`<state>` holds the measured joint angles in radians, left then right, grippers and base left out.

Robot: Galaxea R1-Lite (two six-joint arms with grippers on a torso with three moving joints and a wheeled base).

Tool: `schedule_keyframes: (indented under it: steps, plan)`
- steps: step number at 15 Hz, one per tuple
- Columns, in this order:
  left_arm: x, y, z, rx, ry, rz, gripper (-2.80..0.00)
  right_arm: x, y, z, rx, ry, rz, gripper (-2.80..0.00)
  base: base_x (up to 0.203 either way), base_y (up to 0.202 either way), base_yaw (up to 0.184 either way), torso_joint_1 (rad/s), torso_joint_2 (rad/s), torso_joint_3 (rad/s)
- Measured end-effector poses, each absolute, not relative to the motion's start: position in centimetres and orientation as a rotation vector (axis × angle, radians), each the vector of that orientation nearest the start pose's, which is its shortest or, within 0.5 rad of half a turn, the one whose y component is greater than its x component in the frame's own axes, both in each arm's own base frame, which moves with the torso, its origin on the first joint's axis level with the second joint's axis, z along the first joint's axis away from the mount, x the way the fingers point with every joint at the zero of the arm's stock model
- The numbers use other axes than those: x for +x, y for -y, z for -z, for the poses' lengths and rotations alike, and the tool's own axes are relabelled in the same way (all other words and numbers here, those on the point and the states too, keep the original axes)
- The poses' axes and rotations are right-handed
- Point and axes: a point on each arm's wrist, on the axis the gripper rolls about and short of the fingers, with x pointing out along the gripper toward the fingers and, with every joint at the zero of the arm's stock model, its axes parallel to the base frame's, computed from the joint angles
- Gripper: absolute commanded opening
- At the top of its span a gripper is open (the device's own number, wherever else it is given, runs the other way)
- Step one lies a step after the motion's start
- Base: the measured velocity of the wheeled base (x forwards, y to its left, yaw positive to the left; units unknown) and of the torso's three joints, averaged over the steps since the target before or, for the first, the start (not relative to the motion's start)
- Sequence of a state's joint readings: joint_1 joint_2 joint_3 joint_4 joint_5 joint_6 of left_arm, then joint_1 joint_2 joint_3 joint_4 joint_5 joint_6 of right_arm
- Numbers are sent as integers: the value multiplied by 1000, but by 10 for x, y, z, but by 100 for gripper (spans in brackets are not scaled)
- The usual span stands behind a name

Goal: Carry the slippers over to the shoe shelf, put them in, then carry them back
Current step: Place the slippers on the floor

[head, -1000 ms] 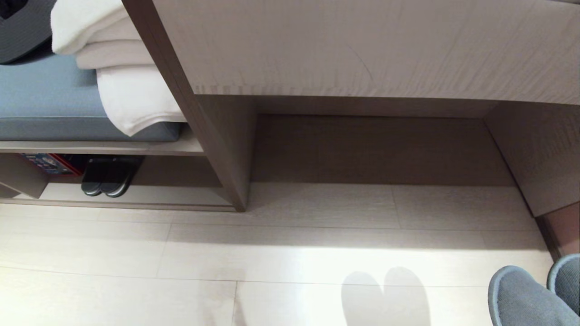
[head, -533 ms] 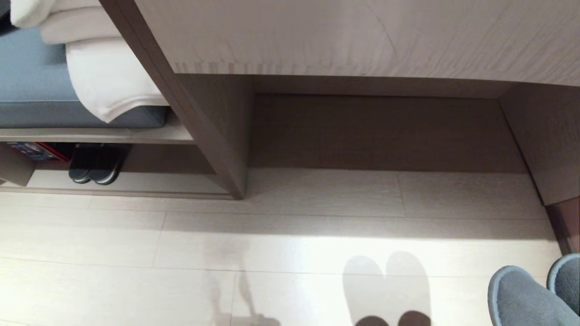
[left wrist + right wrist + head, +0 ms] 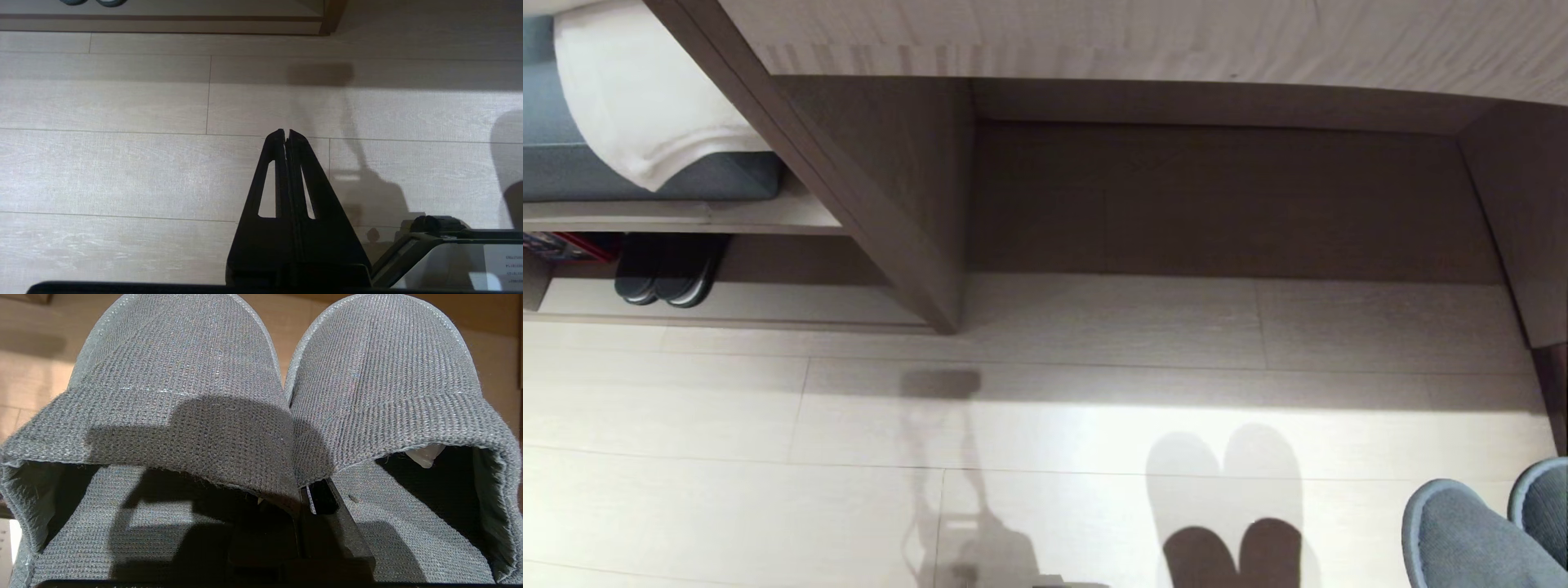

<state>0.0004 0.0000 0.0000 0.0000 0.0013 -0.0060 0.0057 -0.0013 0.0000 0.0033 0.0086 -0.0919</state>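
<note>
Right tool [image 3: 304, 494] is clenched on the slippers [image 3: 184, 375], held above the floor; left tool [image 3: 287, 132] is clenched and empty. Carry step is judged in hand. Next: travel left to the shoe shelf [image 3: 768, 304].

The slippers [image 3: 1474, 539] lie side by side in the lower right corner, over the floor [image 3: 727, 408]. At middle left, the shoe shelf [image 3: 809, 304] holds another pair [image 3: 666, 278] on its bottom board, below a cushion [image 3: 572, 167] and left of the desk recess [image 3: 1217, 204].
</note>
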Motion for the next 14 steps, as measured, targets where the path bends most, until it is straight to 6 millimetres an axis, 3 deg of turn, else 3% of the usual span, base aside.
schedule_keyframes:
  steps: [14]
  plan:
    - [-23,0,-75,-6,0,-2,-280,-23,0,-75,-97,-1,-16,-280,0,0,0,2,2,-197]
